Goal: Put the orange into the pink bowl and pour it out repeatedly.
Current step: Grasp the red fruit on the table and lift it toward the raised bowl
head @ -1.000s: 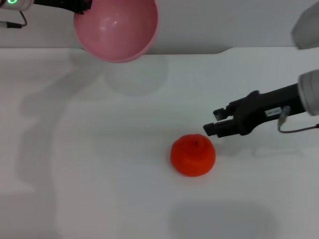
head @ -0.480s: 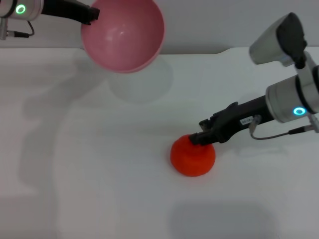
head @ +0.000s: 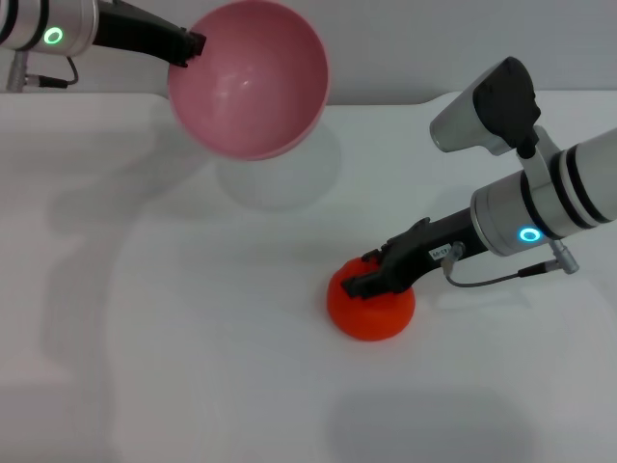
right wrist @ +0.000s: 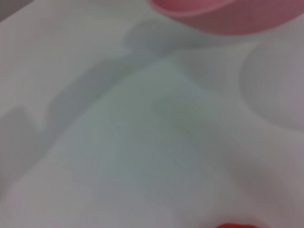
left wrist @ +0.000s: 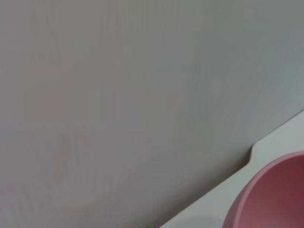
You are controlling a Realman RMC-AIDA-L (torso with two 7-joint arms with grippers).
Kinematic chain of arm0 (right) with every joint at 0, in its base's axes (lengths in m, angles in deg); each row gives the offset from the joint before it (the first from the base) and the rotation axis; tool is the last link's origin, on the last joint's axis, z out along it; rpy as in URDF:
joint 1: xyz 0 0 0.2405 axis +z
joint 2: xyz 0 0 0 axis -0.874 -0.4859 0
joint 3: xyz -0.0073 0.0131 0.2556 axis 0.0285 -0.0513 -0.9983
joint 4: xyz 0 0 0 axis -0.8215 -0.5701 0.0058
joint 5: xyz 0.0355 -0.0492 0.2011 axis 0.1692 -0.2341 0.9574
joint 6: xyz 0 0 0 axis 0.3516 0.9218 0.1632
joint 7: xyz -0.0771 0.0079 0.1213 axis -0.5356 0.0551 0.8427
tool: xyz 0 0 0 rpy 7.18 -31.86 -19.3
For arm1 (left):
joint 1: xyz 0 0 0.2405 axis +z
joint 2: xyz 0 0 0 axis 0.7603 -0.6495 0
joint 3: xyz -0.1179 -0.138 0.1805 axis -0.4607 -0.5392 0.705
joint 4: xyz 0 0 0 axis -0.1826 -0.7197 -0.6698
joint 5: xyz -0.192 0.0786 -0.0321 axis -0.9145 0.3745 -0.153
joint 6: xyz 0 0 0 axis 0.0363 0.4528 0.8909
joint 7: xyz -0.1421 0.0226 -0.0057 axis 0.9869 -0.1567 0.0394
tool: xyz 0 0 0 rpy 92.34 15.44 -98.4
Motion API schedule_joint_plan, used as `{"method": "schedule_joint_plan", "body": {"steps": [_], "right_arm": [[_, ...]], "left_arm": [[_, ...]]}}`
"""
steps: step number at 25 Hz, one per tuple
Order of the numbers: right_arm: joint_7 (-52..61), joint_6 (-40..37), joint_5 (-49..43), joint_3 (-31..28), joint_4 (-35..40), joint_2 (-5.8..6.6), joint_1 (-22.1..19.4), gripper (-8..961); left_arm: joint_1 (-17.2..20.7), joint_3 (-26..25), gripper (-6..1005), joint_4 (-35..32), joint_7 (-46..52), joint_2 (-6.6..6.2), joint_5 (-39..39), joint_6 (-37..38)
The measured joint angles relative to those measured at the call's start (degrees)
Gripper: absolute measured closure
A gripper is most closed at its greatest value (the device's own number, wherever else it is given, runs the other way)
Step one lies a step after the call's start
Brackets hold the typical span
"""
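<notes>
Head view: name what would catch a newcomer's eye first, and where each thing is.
The bright orange stands out on the white table, right of centre, with the right gripper down on its top. Next comes the pink bowl, held off the table at the back, just left of centre, by the left gripper on its rim, tilted so its empty inside faces the camera, its shadow on the table beneath.
</notes>
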Motion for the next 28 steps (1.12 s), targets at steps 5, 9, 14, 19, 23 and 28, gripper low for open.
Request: {"method": "schedule_joint_plan", "body": {"steps": [5,9,14,19,23,28], "right_arm": [[0.0,1.0,1.5,0.1,-1.1,-0.06,0.1,411],[0.0,1.0,2.0,0.1,-0.6,-0.11,-0.3,437],[0.0,0.7,2.3,0.1,-0.2,-0.09,-0.6,605],[0.6,-0.5,2.3,-0.3,1.2,0.25,-1.0,744],[2.3,-4.2,1.6,-0.9,6.9,0.59,-2.9,763],[5.5,-14.3,-0.5,-5.0,22.0,0.74,-6.8,785]], "left_arm": [[0.4,0.5,956,0.0,-0.2,0.06,0.0,0.1],[0.8,0.5,956,0.0,-0.6,0.05,0.0,0.2],[1.0,0.5,956,-0.1,-0.6,0.03,0.0,0.4],[1.1,0.5,956,-0.1,-0.6,0.00,0.0,0.4],[1.3,0.5,956,-0.1,-0.6,0.00,0.0,0.5],[1.3,0.5,956,-0.1,-0.6,0.00,0.0,0.6]]}}
